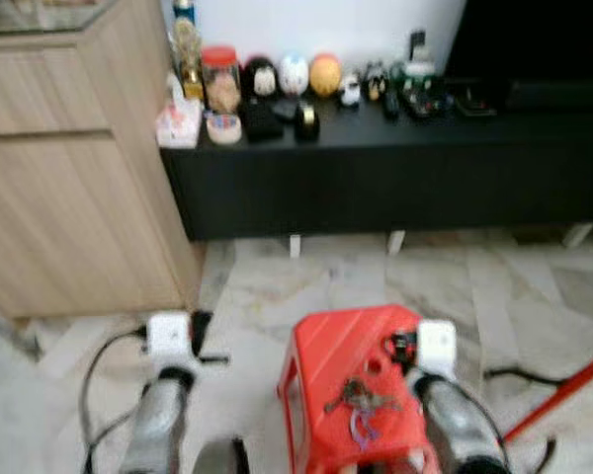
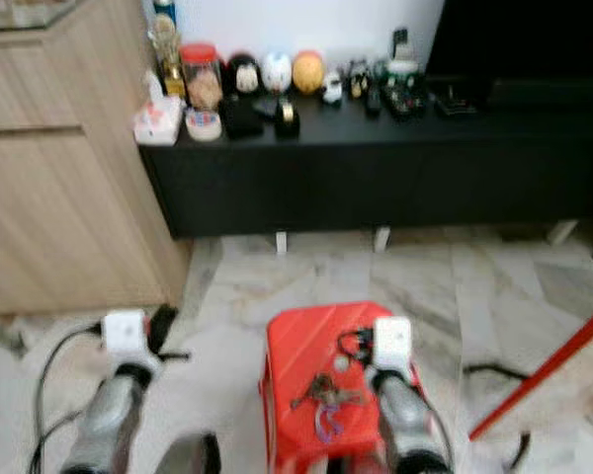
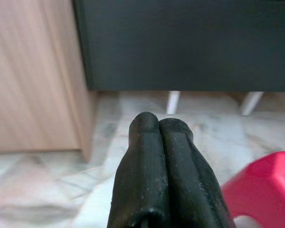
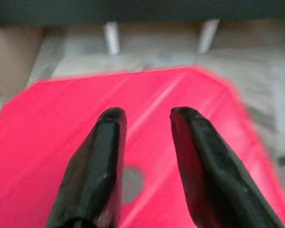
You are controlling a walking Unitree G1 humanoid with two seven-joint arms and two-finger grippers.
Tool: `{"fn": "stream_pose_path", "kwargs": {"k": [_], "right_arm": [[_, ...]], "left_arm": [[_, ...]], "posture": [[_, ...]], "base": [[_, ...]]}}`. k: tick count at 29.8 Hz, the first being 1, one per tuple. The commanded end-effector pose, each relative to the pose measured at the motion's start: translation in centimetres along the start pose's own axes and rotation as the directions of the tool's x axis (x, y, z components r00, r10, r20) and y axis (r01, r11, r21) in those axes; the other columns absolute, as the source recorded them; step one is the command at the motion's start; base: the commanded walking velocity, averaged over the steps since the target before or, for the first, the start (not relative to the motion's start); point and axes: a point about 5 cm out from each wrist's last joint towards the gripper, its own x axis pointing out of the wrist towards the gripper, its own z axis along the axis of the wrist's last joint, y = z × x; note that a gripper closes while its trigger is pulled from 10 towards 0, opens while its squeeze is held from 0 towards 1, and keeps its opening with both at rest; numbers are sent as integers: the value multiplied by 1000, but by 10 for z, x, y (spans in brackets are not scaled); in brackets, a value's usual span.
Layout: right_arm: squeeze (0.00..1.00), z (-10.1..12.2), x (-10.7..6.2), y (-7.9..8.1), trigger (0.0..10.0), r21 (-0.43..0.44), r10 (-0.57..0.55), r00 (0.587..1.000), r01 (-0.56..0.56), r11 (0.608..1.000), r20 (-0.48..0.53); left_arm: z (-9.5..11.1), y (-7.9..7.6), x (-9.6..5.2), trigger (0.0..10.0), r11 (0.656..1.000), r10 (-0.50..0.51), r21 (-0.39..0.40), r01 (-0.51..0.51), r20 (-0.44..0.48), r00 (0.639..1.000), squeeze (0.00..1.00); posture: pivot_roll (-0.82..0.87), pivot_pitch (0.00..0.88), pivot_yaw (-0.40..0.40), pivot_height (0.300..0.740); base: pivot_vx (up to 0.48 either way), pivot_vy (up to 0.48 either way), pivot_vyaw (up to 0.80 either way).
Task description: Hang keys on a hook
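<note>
Right now the keys [image 1: 361,400] are lying flat on top of the red stool [image 1: 326,355], toward its near side, w/ a bluish loop trailing off the bunch toward the robot. The right gripper [image 4: 145,116] is down at the stool top, fingers apart, nothing between them; the keys aren't touching it and are sitting just beside the right forearm in the head views. The left gripper [image 3: 159,124] is hanging off to the left over the floor, fingers pressed together, empty, pointing toward the black cabinet [image 1: 395,168] and the wood cupboard [image 1: 69,168].

Handling, as a guess: a light, loose metal bunch, stiff pieces on a ring, so it's prob going to flop and swing once lifted. Flat keys on smooth plastic are likely slippery and hard to pinch from above. Best bet seems the ring or the loop, since that's also the part that has to go over a hook. Pics are blurry, so which piece is ring vs key I can't tell, and no hook can be made out
</note>
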Motion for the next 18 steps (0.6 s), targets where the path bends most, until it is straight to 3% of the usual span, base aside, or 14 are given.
{"fn": "stream_pose_path", "kwargs": {"k": [1, 8, 9, 10, 11, 13, 18], "right_arm": [[0, -13, -4, -6, 10000, -41, 1, 997, -4, 999, -78], [0, -25, -7, -2, 10000, -78, 47, 986, -60, 995, -160], [133, -27, -8, -1, 10000, -99, 78, 982, -96, 990, -172], [765, -27, -8, 0, 10000, -114, 93, 980, -114, 987, -176], [965, -26, -8, 0, 10000, -131, 106, 978, -130, 983, -179], [1000, -25, -7, 2, 10000, -189, 148, 969, -186, 964, -199], [1000, -21, -5, 2, 10000, -236, 208, 955, -256, 937, -209]], "left_arm": [[-6, -4, -2, 10000, 1000, -5, -12, 5, -23, 1000, 0], [-7, -5, -3, 10000, 1000, -5, -11, 4, -29, 1000, 0], [-7, -5, -2, 10000, 1000, -5, -12, 4, -29, 1000, 0], [-7, -5, -2, 10000, 1000, -4, -12, 4, -30, 1000, 0], [-7, -5, -2, 10000, 1000, -4, -11, 4, -30, 1000, 0], [-7, -4, -2, 10000, 1000, -1, -9, 1, -31, 1000, 0], [-7, -4, -3, 10000, 1000, 1, -7, -1, -33, 999, 0]], "posture": [[6, 39, -1, 613], [6, 42, -2, 613], [7, 45, -2, 613], [7, 45, -2, 613], [7, 45, -2, 613], [7, 45, -1, 613], [11, 46, -1, 613]], "base": [[0, 0, 0], [0, 0, 0], [0, 0, 0], [0, 0, 0], [0, 0, 0], [0, 0, 0], [0, 0, 0]]}}
